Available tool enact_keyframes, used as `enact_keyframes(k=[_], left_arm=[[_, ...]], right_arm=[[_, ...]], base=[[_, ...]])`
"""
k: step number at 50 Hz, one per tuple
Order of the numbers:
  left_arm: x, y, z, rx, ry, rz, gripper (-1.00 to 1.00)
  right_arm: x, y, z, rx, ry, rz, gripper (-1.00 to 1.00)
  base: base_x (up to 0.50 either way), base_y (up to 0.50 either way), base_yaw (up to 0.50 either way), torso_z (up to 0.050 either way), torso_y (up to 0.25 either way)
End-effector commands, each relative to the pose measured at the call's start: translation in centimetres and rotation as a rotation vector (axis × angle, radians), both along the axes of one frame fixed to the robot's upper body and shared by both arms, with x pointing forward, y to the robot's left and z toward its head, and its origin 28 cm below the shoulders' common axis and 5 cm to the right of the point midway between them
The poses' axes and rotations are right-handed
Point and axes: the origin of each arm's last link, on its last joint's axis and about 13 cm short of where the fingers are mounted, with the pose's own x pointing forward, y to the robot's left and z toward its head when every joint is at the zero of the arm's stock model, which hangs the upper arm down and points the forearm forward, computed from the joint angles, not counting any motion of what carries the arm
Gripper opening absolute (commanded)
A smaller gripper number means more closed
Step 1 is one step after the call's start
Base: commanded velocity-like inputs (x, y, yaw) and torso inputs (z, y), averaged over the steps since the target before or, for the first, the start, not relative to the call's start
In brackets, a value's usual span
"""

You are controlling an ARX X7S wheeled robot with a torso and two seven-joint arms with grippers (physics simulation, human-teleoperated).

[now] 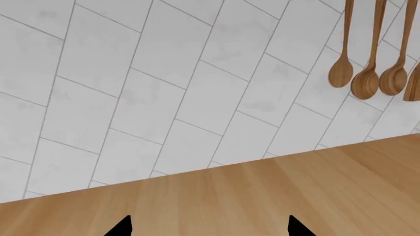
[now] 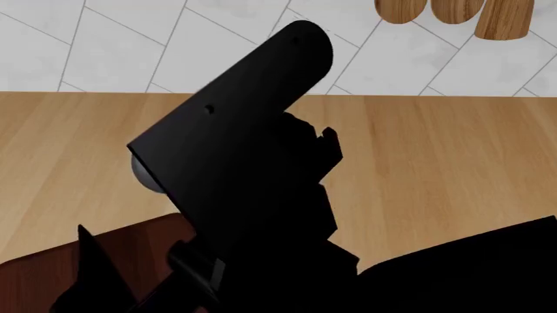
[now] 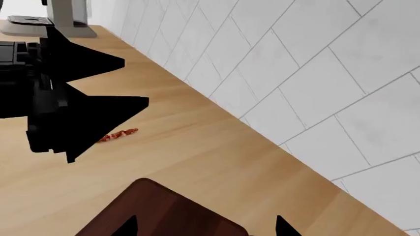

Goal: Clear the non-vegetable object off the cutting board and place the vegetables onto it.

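Currently the thin orange-red bacon-like strip lies on the light wood countertop off the dark reddish-brown rectangular cutting board, left gripper and right gripper both spread and empty, vegetables unseen, so locate them before reaching.

Bare countertop beyond board, wall behind
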Motion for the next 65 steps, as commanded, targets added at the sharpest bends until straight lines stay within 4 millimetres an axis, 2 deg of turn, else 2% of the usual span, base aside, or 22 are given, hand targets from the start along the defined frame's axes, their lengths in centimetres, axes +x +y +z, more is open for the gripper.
enact_keyframes(k=[1, 11, 26, 37, 50, 51, 52, 53, 54, 55, 58, 59, 65], left_arm=[[0.1, -0.2, 0.6, -0.019, -0.037, -0.049, 1.0], [-0.1, -0.1, 0.7, -0.016, -0.046, -0.048, 1.0], [-0.3, -0.3, 1.0, -0.006, -0.052, -0.051, 1.0], [-2.9, -1.4, 1.7, -0.011, -0.105, -0.091, 1.0], [-5.0, -2.4, 2.7, 0.021, -0.123, -0.082, 1.0], [-4.8, -3.0, 1.3, -0.051, 0.065, -0.111, 1.0], [-4.2, -2.5, 0.0, 0.061, 0.022, -0.209, 1.0], [-4.8, -2.3, -0.3, 0.055, 0.068, -0.207, 1.0], [-6.0, -2.2, -1.1, 0.063, 0.22, -0.197, 1.0], [-6.8, -2.0, -1.4, 0.042, 0.292, -0.203, 1.0], [-8.2, -1.3, 2.1, 0.064, -0.084, -0.11, 1.0], [-8.6, -1.3, 2.6, 0.07, -0.141, -0.099, 1.0], [-9.9, -1.6, 3.1, 0.087, -0.163, -0.117, 1.0]], right_arm=[[-2.2, -0.9, 2.0, 0.025, -0.094, -0.01, 1.0], [-3.8, -2.4, 3.2, -0.01, -0.169, -0.092, 1.0], [-5.8, -4.4, 3.8, -0.023, -0.206, -0.19, 1.0], [-8.0, -6.0, 3.8, -0.002, -0.252, -0.289, 1.0], [-10.3, -6.2, 3.9, 0.067, -0.348, -0.339, 1.0], [-10.5, -6.1, 3.8, 0.07, -0.351, -0.337, 1.0], [-10.6, -6.1, 3.8, 0.071, -0.366, -0.347, 1.0], [-10.8, -6.1, 3.9, 0.079, -0.371, -0.349, 1.0], [-11.0, -6.1, 3.9, 0.09, -0.391, -0.364, 1.0], [-11.0, -6.1, 3.9, 0.098, -0.405, -0.376, 1.0], [-11.2, -6.1, 3.7, 0.118, -0.426, -0.397, 1.0], [-11.4, -6.1, 3.7, 0.133, -0.429, -0.397, 1.0], [-12.0, -5.7, 3.7, 0.164, -0.475, -0.392, 1.0]], base=[[0.0, 0.0, 0.0, 0.0, 0.0], [0.0, 0.0, 0.0, 0.0, 0.0], [0.0, 0.0, 0.0, 0.0, 0.0], [0.0, 0.0, 0.0, 0.0, 0.0], [0.0, 0.0, 0.0, 0.0, 0.0], [0.0, 0.0, 0.0, 0.0, 0.0], [0.0, 0.0, 0.0, 0.0, 0.0], [0.0, 0.0, 0.0, 0.0, 0.0], [0.0, 0.0, 0.0, 0.0, 0.0], [0.0, 0.0, 0.0, 0.0, 0.0], [0.0, 0.0, 0.0, 0.0, 0.0], [0.0, 0.0, 0.0, 0.0, 0.0], [0.0, 0.0, 0.0, 0.0, 0.0]])
